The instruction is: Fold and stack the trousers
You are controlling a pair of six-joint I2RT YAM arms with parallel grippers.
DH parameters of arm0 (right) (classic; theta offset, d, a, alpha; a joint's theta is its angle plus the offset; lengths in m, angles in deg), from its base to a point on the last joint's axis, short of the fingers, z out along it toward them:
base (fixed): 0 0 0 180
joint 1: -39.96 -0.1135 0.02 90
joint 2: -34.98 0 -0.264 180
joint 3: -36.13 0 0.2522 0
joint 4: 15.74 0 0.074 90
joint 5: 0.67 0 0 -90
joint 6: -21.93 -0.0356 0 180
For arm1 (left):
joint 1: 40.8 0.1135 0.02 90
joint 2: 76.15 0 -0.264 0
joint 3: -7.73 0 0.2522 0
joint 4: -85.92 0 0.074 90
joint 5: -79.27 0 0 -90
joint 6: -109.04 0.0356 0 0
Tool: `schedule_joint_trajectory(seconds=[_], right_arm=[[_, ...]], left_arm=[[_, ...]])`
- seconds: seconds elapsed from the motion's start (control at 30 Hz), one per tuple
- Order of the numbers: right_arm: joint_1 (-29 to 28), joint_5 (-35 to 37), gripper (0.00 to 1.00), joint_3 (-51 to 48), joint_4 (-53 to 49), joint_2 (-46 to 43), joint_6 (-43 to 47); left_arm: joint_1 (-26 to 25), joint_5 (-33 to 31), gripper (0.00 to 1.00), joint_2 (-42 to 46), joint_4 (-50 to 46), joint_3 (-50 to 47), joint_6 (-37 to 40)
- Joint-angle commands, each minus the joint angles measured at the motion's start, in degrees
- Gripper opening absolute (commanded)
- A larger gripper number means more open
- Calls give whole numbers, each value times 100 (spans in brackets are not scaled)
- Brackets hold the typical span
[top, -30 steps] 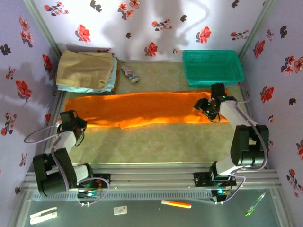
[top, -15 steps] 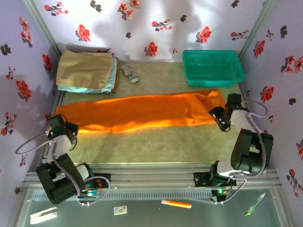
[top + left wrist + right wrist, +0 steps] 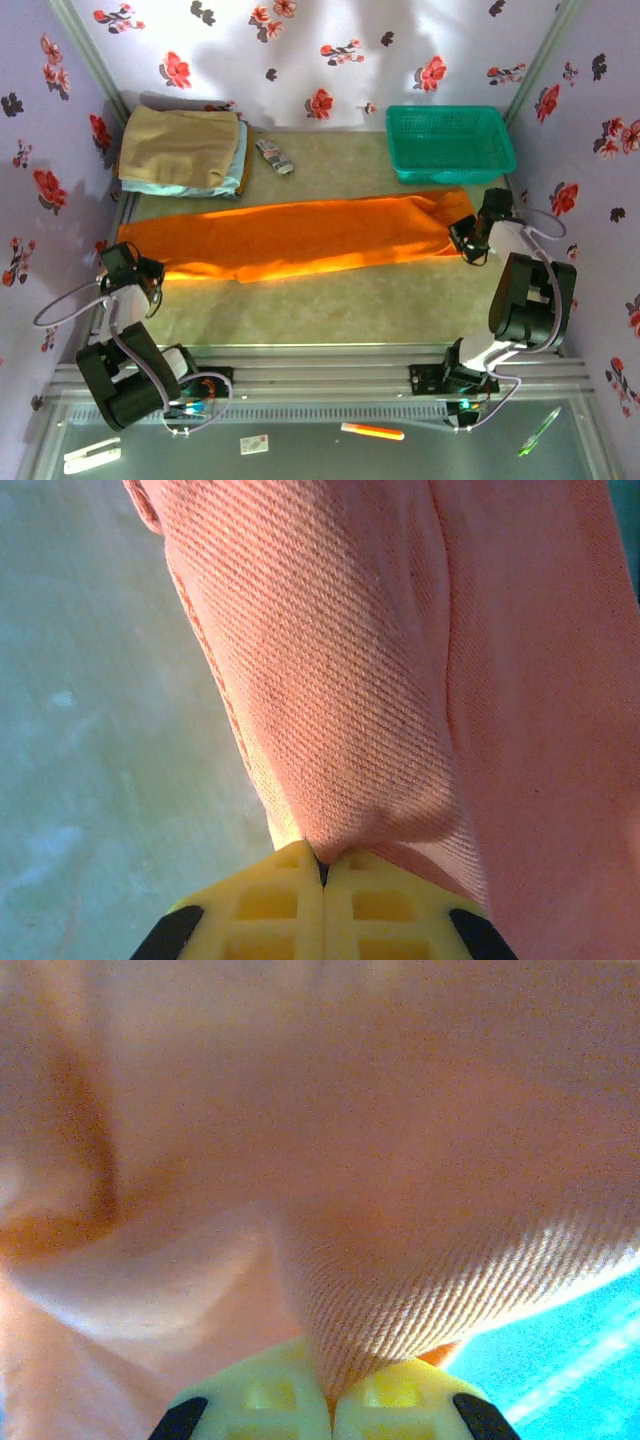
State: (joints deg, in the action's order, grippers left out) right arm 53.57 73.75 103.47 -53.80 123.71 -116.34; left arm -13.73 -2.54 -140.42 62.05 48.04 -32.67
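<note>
On the table, a soft greenish top, a bit patchy. All round it, purple walls with red and dark flowers. In front of the table, a grey shelf with an orange pen and a green pen.

At the back right, a green basket with net sides, its net floor in plain sight. Sits just behind the right end of the trousers.

At the back left, a pile of folded clothes: a tan garment on top, a light blue garment peeking out under it. Next to the pile, a small grey and white thing, too small to tell what.

Across the middle of the table, the orange trousers, long and flat, stretched from side to side.

At the left end, the left gripper, yellow tips pinched together on a fold of the orange cloth. At the right end, the right gripper, pinched tight on the cloth too.
</note>
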Motion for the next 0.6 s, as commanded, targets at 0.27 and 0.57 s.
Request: schedule_joint_trajectory(seconds=[0.27,0.57], right_arm=[[88,195,0,464,-158,-186,377],[383,-115,0,-673,262,-231,495]], left_arm=[[323,183,0,28,143,228,-174],[695,542,0,418,-217,210,-264]])
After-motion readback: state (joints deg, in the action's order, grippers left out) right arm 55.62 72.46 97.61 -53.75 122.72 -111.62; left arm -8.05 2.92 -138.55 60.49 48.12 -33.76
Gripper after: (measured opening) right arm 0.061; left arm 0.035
